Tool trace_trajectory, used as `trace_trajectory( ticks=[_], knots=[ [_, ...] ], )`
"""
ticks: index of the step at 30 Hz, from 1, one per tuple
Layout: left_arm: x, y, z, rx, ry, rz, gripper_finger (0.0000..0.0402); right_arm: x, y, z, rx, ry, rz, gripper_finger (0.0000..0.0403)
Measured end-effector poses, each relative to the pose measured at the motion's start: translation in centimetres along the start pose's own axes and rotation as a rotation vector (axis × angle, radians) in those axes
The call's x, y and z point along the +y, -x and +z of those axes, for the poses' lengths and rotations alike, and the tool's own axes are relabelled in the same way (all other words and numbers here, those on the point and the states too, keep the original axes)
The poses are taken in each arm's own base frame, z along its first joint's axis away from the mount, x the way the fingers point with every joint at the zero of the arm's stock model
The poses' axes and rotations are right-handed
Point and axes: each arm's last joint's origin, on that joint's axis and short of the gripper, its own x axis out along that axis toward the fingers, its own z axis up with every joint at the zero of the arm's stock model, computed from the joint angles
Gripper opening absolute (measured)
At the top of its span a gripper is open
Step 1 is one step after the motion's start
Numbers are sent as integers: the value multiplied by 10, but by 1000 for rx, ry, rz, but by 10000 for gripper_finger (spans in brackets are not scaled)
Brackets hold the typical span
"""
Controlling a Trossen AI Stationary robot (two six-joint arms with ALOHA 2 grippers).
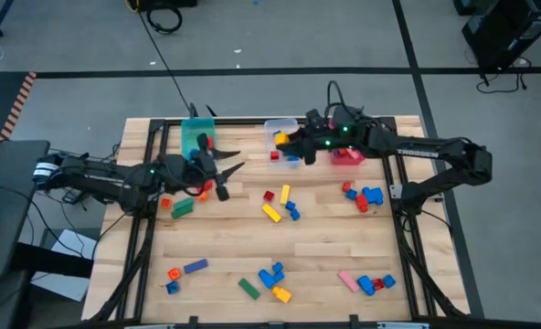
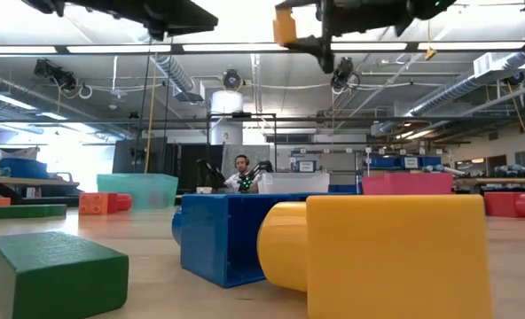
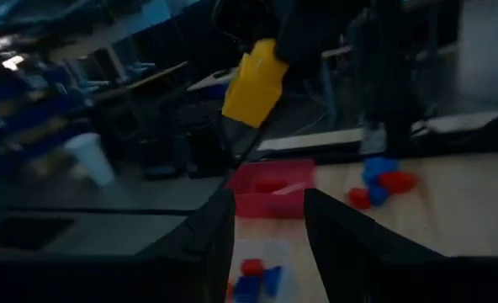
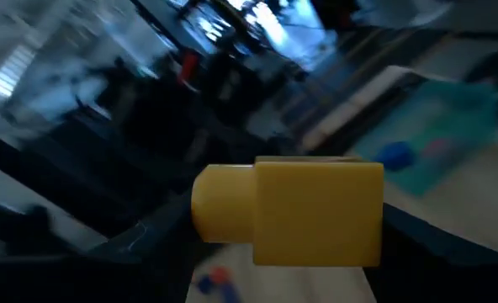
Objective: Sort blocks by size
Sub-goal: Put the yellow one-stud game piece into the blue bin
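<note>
Spanning a workshop hall, a pale slatted wood table carrying scattered blocks of glossy, hard-edged plastic. Hovering over the clear bin, the right gripper clamping a smooth yellow block with a round stud; the left gripper moving half-open, empty, near the teal bin. Risking a bounce off the rim if releasing from this height.

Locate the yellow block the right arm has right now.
High view: the yellow block is held in the right gripper, above the clear bin at the table's far edge, between teal bin and red bin.
</note>
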Motion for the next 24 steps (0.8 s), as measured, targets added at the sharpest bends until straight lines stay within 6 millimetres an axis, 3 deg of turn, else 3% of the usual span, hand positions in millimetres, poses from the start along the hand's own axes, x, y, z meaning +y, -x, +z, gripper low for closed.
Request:
trace_trajectory(
  ticks=[7,16,24],
  knots=[
    [-10,-32,15,47,-164,68,152,-12,-24,-3,4,-133,145,282],
    [-14,-58,17,100,-176,140,156,-13,-32,-7,15,-151,198,282],
    [-7,-61,18,90,-113,159,223,-12,-32,-8,22,-142,210,283]
  ],
)
